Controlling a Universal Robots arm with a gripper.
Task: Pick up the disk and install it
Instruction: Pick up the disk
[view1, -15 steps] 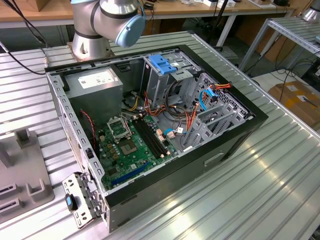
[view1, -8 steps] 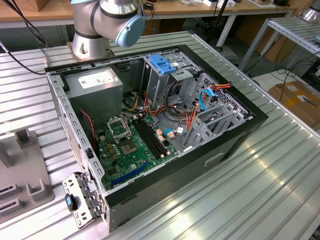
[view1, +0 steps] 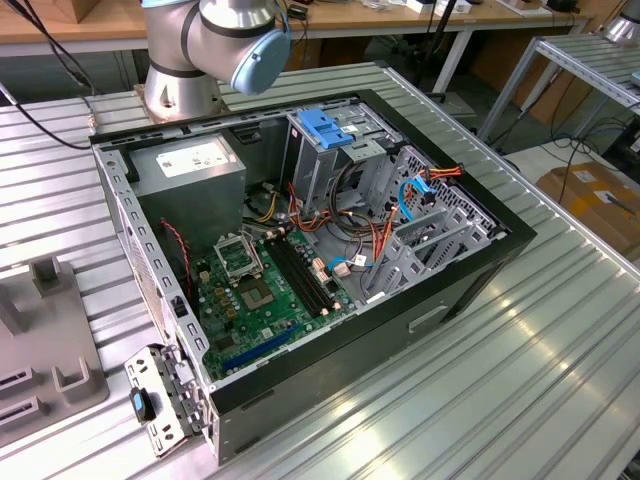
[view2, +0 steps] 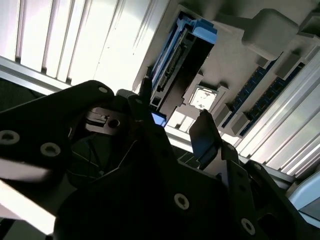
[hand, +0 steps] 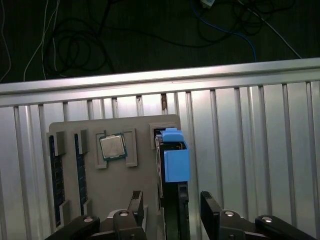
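You'll see the disk (hand: 176, 159) has a bright blue frame; the tray (hand: 125, 187) is plain grey, the table (hand: 240, 150) ribbed silver, the pincer (hand: 172, 202) black, the motherboard (view1: 262, 290) green, the cage latch (view1: 325, 127) blue.

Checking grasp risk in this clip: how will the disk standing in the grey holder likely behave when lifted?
The disk looks like a rigid slab in a blue plastic frame, so it is probably stiff and fairly heavy for its size. Standing on edge in the holder, it could tip if nudged sideways. The open gripper straddles it.
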